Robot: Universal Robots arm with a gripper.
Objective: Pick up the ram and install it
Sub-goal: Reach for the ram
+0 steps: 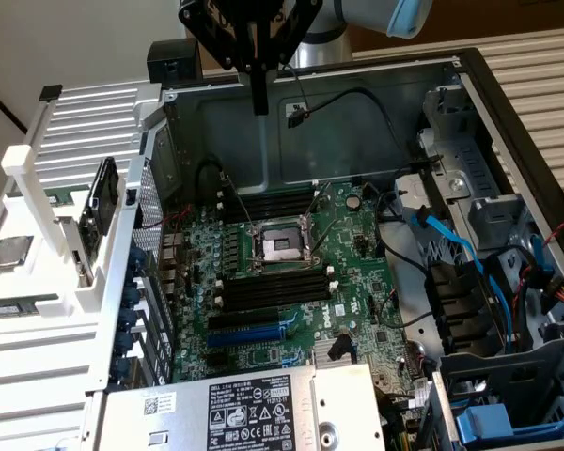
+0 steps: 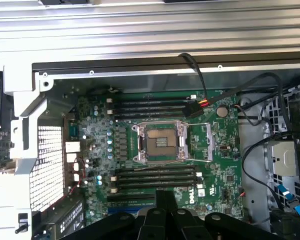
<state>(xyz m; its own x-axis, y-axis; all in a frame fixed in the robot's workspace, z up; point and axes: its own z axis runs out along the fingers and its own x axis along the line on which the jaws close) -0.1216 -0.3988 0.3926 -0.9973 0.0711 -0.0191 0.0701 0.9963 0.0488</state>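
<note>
My gripper (image 1: 260,105) hangs high above the open computer case, over its back wall, with the fingers pressed together and nothing between them. In the wrist view the shut gripper (image 2: 165,196) points down over the green motherboard (image 2: 220,150). Black empty memory slots (image 2: 155,177) lie on one side of the open CPU socket (image 2: 162,141), and more slots (image 2: 150,107) on the other. A thin green and dark stick that looks like the ram (image 1: 19,307) lies flat in a groove of the white rack (image 1: 75,113) at the exterior view's left, far from the gripper.
A square silver CPU chip (image 1: 9,252) rests on the white rack, and a black flat part (image 1: 101,199) stands in it. Blue and black cables (image 1: 451,244) and drive bays crowd the case at the exterior view's right. The labelled power supply (image 1: 254,409) fills the near end.
</note>
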